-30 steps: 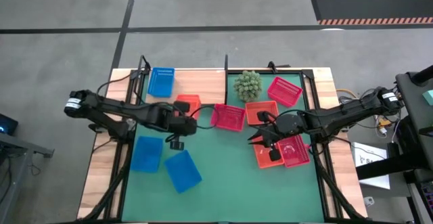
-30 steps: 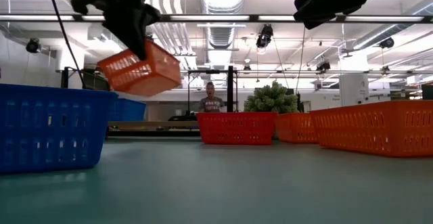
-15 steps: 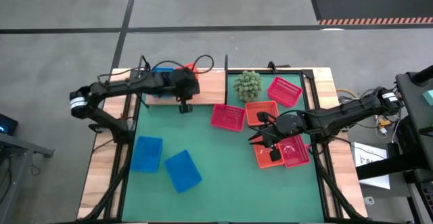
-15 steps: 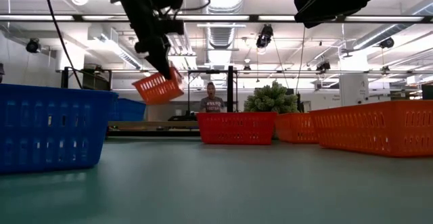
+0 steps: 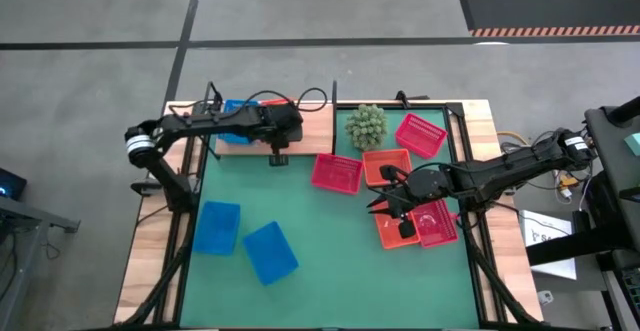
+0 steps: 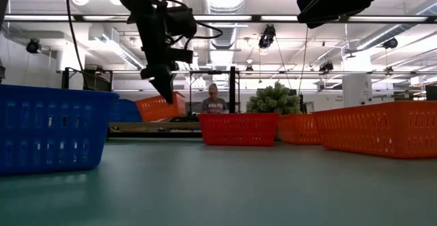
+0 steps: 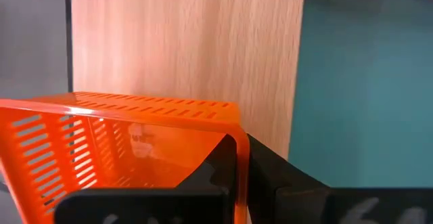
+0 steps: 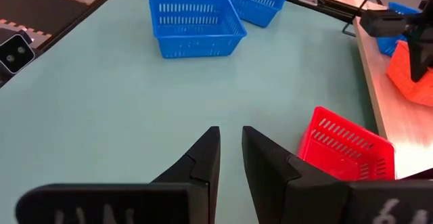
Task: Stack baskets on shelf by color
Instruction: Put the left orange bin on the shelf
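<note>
Revealing pinched orange basket (image 7: 135, 143) rim: left wrist.

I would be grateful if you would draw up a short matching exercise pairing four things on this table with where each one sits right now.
Things:
1. orange basket
2. spiky green plant
3. two blue baskets
4. right hand

Places:
A. hanging empty above the green mat, beside the orange and red baskets near the right edge
B. gripped by the left hand over the wooden shelf
C. side by side on the mat's near left part
D. at the back of the table, next to the shelf's end

Pairs: 1-B, 2-D, 3-C, 4-A
</note>
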Available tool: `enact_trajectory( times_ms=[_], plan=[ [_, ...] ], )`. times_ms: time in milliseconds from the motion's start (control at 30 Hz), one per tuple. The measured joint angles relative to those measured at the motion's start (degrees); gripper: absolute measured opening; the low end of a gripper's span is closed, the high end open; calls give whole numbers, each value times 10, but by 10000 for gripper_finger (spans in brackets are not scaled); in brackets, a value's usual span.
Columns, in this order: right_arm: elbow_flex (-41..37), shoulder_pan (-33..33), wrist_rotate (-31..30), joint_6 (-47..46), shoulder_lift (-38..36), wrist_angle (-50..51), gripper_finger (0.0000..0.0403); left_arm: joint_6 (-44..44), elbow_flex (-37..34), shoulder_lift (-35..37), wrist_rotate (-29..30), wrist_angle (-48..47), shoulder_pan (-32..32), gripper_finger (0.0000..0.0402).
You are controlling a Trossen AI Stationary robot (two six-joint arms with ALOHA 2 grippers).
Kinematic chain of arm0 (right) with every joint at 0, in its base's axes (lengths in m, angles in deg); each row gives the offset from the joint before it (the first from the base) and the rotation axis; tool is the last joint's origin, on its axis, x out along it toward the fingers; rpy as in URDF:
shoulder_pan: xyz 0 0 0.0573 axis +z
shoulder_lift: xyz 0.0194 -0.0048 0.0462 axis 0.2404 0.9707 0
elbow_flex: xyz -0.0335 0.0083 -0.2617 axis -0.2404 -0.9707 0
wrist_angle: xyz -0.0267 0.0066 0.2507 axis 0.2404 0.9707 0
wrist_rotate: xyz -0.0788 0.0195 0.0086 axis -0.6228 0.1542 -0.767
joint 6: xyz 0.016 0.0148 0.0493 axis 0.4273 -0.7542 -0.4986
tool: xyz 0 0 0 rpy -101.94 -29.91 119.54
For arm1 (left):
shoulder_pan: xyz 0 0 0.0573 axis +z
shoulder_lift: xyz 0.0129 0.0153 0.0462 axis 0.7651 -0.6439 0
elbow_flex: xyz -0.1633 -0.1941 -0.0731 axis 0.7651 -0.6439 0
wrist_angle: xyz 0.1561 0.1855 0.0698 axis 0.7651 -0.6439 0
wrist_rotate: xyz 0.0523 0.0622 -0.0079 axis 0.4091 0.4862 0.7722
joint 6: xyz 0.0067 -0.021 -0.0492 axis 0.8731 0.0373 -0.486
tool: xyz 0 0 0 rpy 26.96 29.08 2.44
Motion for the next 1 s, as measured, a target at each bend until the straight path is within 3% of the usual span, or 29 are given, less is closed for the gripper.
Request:
enact_trajectory(
  times_ms=[767, 1000],
  plan=[
    [0, 0, 0, -5, 0, 15, 56, -4, 0, 5, -8, 3, 3, 0],
    [0, 0, 0, -10, 0, 14, 56, -4, 0, 5, -8, 3, 3, 52]
  ],
)
